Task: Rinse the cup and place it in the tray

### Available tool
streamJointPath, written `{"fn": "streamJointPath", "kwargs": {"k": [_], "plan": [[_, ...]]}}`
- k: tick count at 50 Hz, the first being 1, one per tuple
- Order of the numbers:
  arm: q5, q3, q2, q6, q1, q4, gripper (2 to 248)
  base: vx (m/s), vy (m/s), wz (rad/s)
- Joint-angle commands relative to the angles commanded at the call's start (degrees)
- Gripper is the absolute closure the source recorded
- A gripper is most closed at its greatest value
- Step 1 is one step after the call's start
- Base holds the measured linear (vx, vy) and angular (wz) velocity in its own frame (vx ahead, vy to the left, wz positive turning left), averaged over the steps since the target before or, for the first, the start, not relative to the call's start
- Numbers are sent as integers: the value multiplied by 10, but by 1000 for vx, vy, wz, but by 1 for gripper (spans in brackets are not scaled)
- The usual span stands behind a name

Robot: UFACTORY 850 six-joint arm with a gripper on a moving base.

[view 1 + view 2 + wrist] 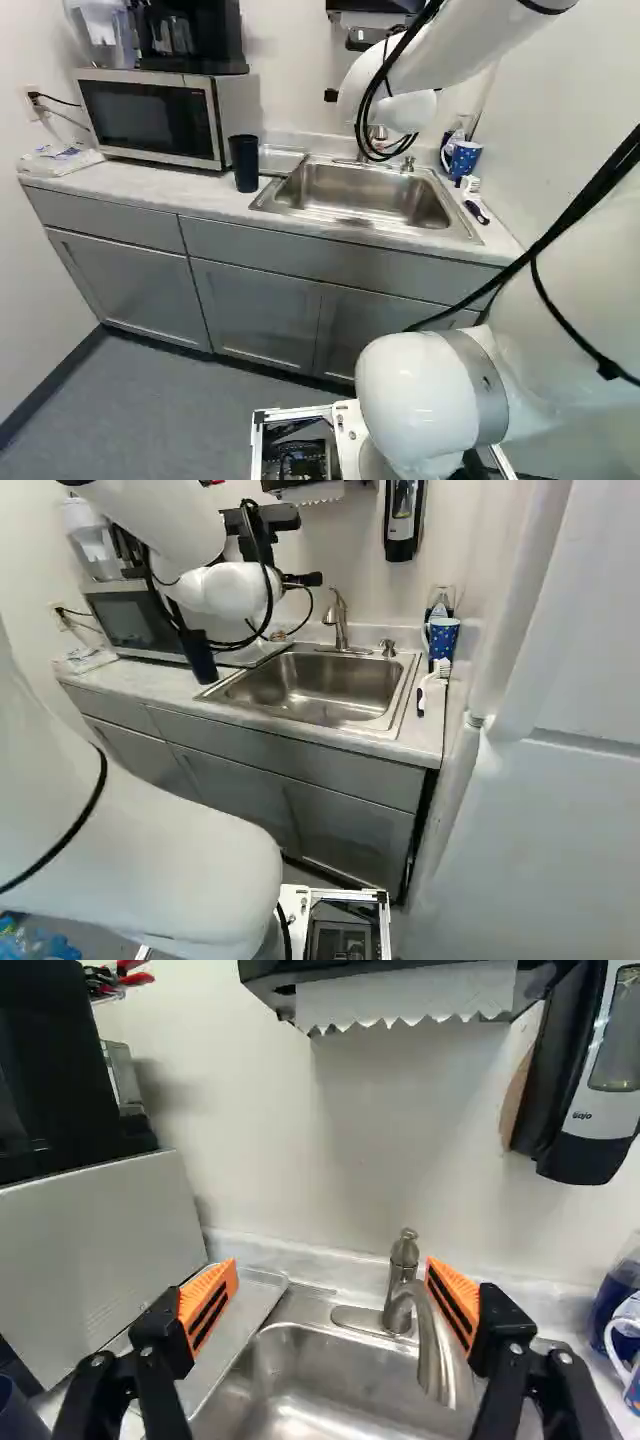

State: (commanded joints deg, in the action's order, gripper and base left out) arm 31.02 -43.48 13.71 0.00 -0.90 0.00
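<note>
One dark cup (243, 163) and one spotted mug (466, 160) flank one sink (365, 195); the gripper (303, 580) holds its two fingers (208, 1305) apart.

Obs.: my arm (440, 50) raised, reaching approx. 12 o'clock; gripper (303, 580) empty, fingers (209, 1301) spread wide, 9 & 3.
</note>
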Motion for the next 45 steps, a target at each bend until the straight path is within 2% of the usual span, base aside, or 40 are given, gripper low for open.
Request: {"fn": "streamJointPath", "kwargs": {"k": [21,45], "plan": [[0,-2,-2,0,0,0,3,0,0,0],[-18,-34,-38,0,-3,0,3,0,0,0]]}}
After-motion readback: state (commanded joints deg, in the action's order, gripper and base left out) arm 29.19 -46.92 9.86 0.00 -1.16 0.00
